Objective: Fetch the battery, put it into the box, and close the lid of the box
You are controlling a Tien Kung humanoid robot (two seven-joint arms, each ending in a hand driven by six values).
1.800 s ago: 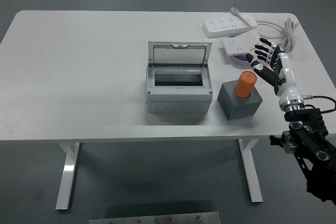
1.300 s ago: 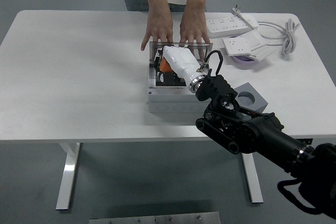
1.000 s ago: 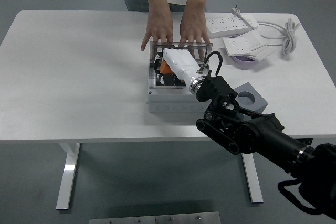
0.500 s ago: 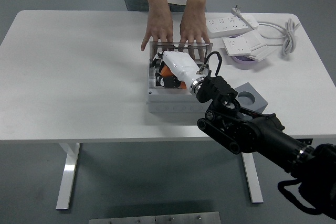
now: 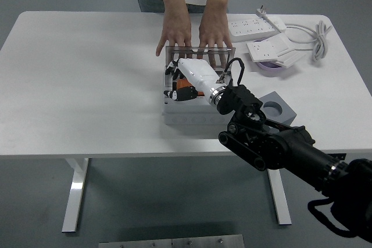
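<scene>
White rectangular table (image 5: 87,74) carries the grey plastic box (image 5: 189,111), a person's two hands (image 5: 192,30) steadying its clear hinged lid (image 5: 200,56). Right robot hand (image 5: 180,85) has let go of the orange cylindrical battery (image 5: 187,92) in the box opening.

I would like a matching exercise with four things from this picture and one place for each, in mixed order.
Things:
1. battery
2. grey holder
3. person's hands
4. power strip

Places:
a. far right of the table
b. on the box's open lid
c. right of the box, empty
d. in the box, under the right hand

Pairs: 1-d, 2-c, 3-b, 4-a
</scene>
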